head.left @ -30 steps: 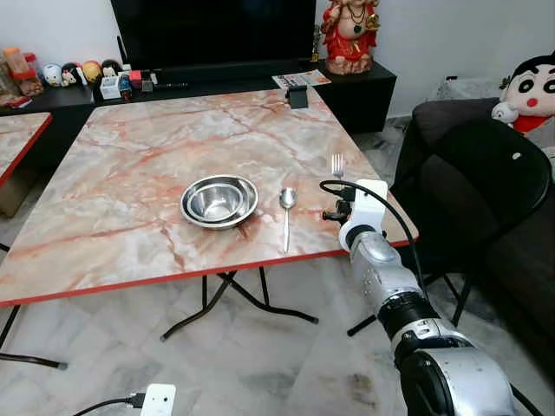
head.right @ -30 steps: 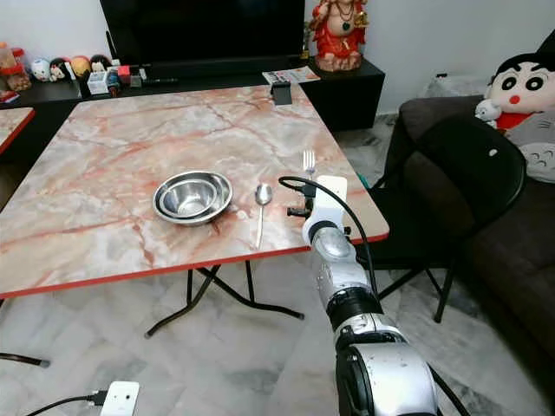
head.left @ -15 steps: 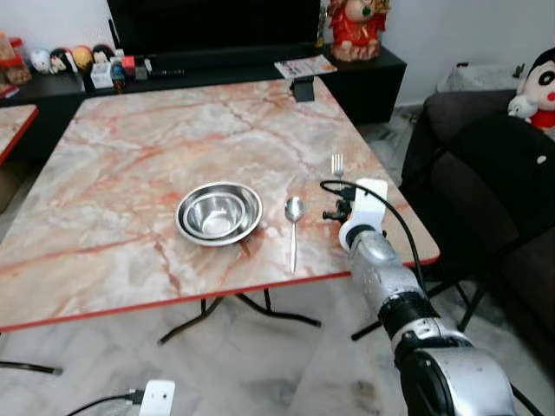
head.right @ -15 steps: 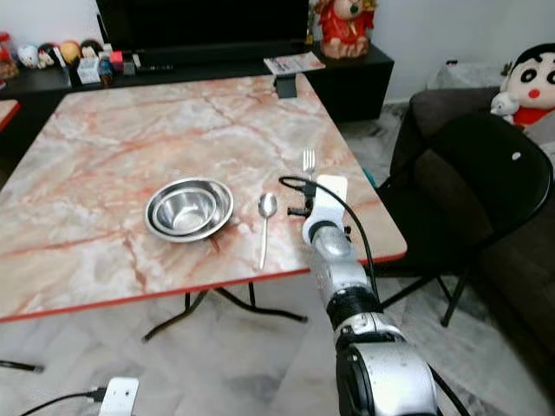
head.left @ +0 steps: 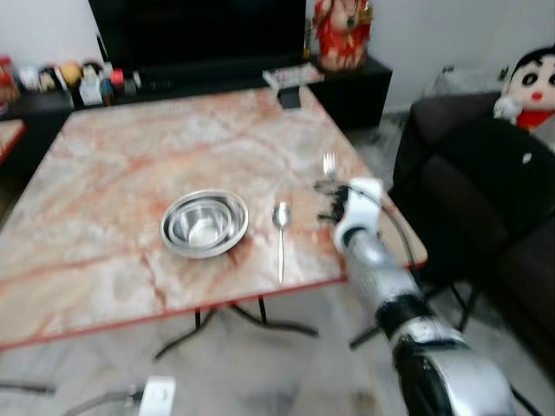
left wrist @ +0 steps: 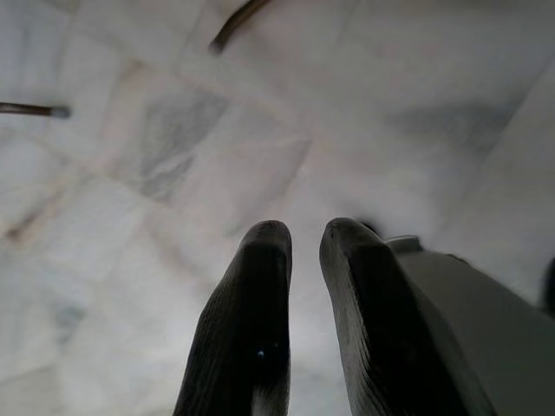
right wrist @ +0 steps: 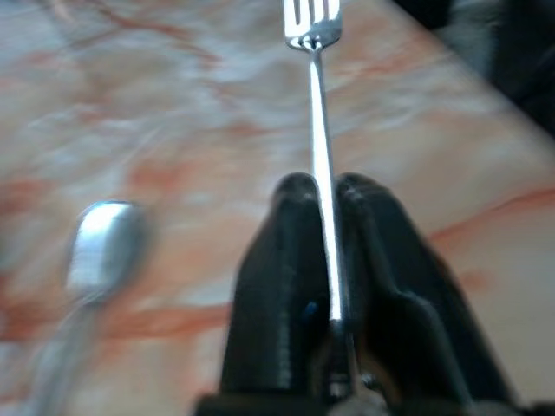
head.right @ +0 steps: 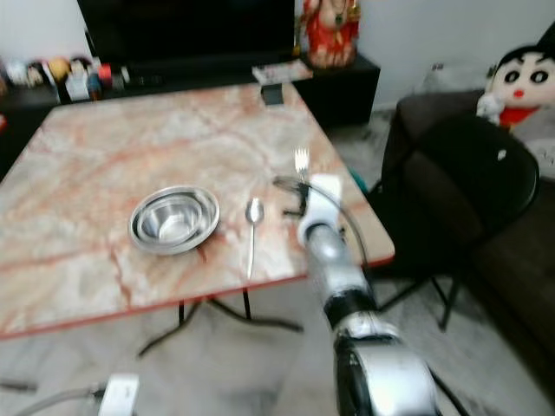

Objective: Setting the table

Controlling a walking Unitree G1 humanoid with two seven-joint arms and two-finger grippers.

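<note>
Steel bowl [head.left: 205, 224] and spoon [head.left: 280, 227] lie beside the right tool [right wrist: 323, 192] pinching a fork [right wrist: 317, 104].

Bowl [head.left: 205, 224] left of spoon [head.left: 280, 227]

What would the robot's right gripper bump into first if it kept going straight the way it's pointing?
Probably nothing soon. The right gripper, shut on the fork, points across bare marble table toward its far edge. The spoon lies off to the side. Depth is uncertain.

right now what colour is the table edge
Red, along the table edge; clearest in the left eye view.
</note>
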